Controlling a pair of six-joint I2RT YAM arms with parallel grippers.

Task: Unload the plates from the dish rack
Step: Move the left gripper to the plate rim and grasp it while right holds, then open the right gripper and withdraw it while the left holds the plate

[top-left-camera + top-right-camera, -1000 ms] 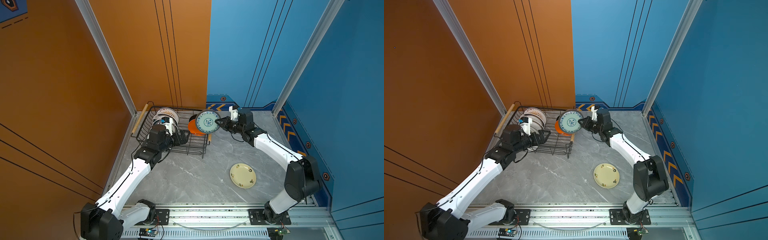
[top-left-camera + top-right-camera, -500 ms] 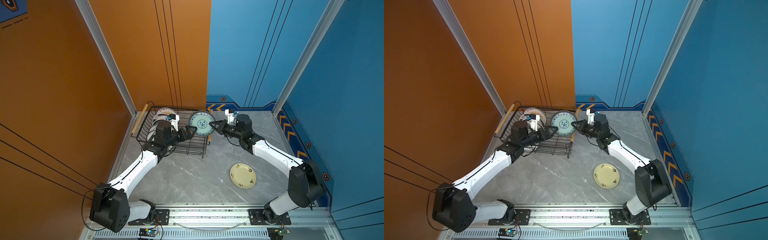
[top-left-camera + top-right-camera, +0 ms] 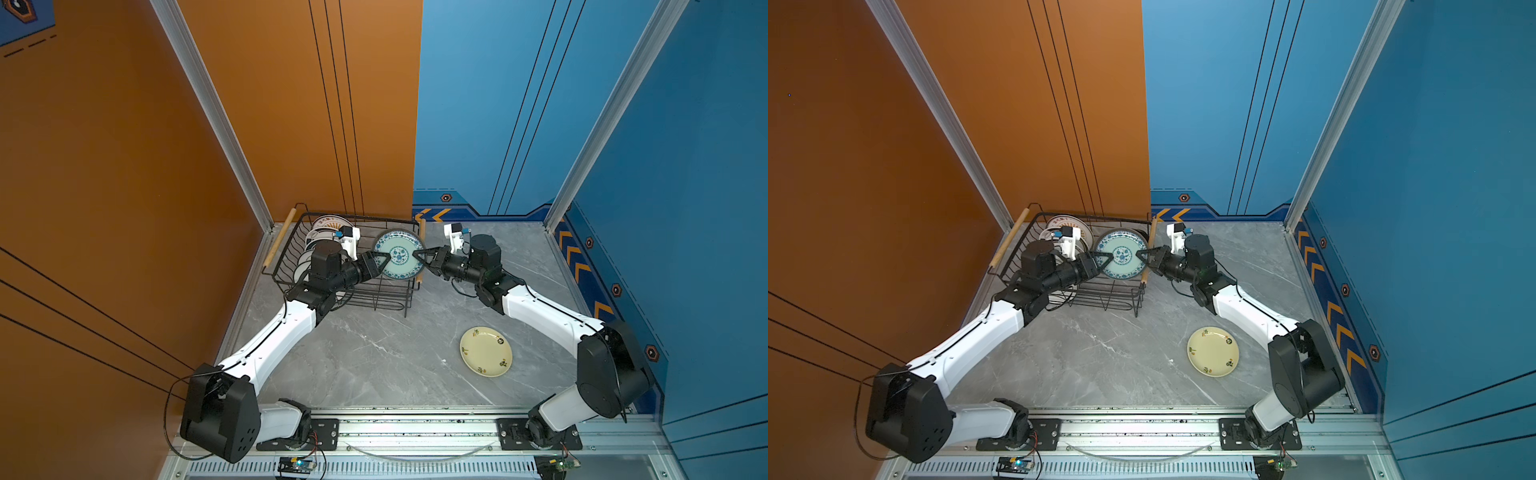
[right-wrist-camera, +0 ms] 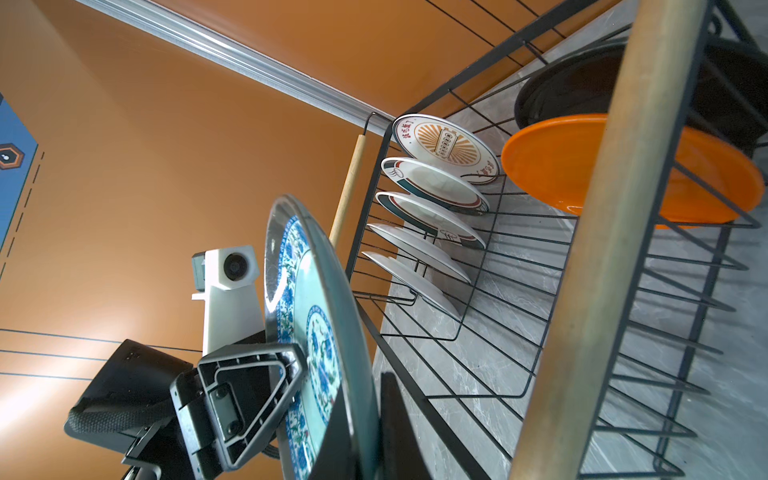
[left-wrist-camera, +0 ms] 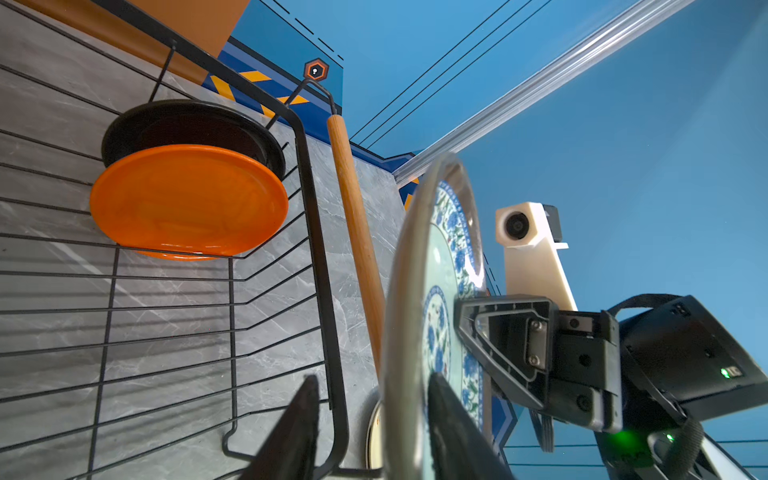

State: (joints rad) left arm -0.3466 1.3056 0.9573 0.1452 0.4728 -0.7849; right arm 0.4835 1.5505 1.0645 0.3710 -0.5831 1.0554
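**Desk:** Where was the plate when you looked?

**Operator:** I saw the blue-patterned plate (image 3: 399, 255) (image 3: 1121, 255) standing on edge in the air over the right end of the dish rack (image 3: 386, 297), near its right wooden handle (image 5: 357, 232) and between both of my arms.

**Desk:** And your grippers?

**Operator:** My right gripper (image 3: 417, 254) (image 3: 1139, 253) was clamped on the plate's right rim. My left gripper (image 3: 388, 258) (image 3: 1111, 258) straddled the left rim with its jaws narrowly apart. In my left wrist view one finger (image 5: 449, 424) lay close over the patterned face. The other finger showed a gap to the plate's back, so I couldn't call that a grip.

**Desk:** What else sat in the rack?

**Operator:** An orange plate (image 5: 189, 201) stood just in front of a black plate (image 5: 187, 124) at the right end. A row of white plates (image 4: 432, 183) stood along the left end. One cream plate (image 3: 485, 351) lay flat on the table (image 3: 374, 353), well apart from the rack, by my right arm.
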